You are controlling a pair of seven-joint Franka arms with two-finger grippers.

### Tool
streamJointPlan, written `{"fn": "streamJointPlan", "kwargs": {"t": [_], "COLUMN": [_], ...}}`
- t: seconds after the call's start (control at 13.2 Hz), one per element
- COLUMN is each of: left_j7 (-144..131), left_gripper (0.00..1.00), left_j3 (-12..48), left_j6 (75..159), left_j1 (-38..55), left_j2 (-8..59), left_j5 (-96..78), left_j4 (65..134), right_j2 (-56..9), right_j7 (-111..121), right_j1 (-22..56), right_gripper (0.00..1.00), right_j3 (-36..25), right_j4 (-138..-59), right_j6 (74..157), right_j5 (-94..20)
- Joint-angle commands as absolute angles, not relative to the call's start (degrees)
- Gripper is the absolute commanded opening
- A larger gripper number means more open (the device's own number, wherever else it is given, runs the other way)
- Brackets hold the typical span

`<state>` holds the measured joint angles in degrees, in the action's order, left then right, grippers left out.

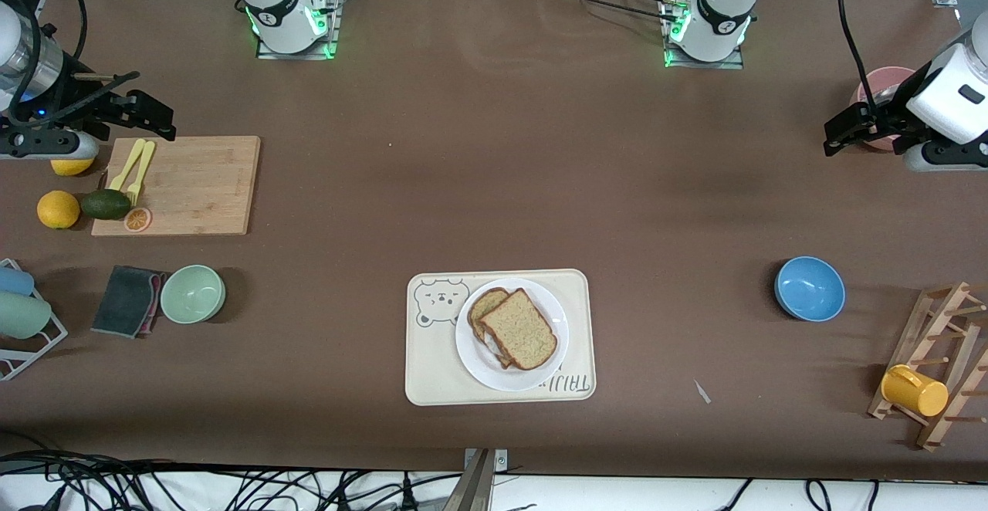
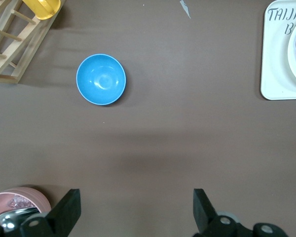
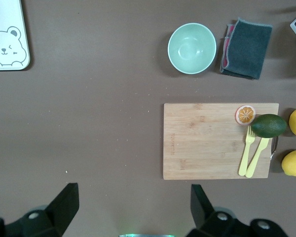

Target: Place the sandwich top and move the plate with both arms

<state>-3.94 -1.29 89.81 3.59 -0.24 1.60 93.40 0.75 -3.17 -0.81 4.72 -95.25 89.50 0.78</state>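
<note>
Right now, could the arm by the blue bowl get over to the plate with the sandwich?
Probably yes. The left gripper hangs open over bare table near the pink bowl; only the blue bowl sits off to one side of the way to the plate.

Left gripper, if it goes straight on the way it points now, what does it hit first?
Probably just bare table. The left gripper hangs open, pointing down at it; the blue bowl lies off that line.
</note>
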Motion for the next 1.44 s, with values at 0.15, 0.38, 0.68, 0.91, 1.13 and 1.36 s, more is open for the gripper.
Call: {"fn": "streamJointPlan", "kwargs": {"t": [0.15, 0.38, 0.68, 0.91, 1.13, 1.36], "left_j7": [-3.95, -3.96, -3.51, -3.43, -3.43, -3.43], "left_gripper": [1.0, 1.0, 1.0, 1.0, 1.0, 1.0], "left_j3": [-1.14, -1.23, -1.41, -1.32, -1.32, -1.23], "left_j6": [90.09, 90.35, 90.62, 90.53, 90.53, 90.44], "left_j1": [4.04, 4.04, 3.43, 3.43, 3.43, 3.34], "left_j2": [-1.32, -1.23, -1.23, -1.23, -1.23, -1.23], "left_j5": [1.05, 1.05, 1.05, 1.05, 1.05, 1.05], "left_j4": [94.57, 94.48, 94.39, 94.31, 94.31, 94.31], "right_j2": [1.14, 1.14, 1.14, 1.14, 1.14, 1.14], "right_j7": [-0.79, 0.44, 0.79, 0.79, 0.7, 0.09], "right_j1": [-1.14, -1.14, -1.14, -1.14, -1.14, -1.14], "right_gripper": [1.0, 1.0, 1.0, 1.0, 1.0, 1.0], "right_j3": [4.31, 3.61, 3.52, 3.6, 3.6, 3.6], "right_j4": [-95.19, -95.19, -95.19, -95.1, -95.1, -95.1], "right_j6": [89.38, 89.47, 89.47, 89.65, 89.65, 89.65], "right_j5": [1.32, 1.32, 1.32, 1.32, 1.23, 0.88]}}
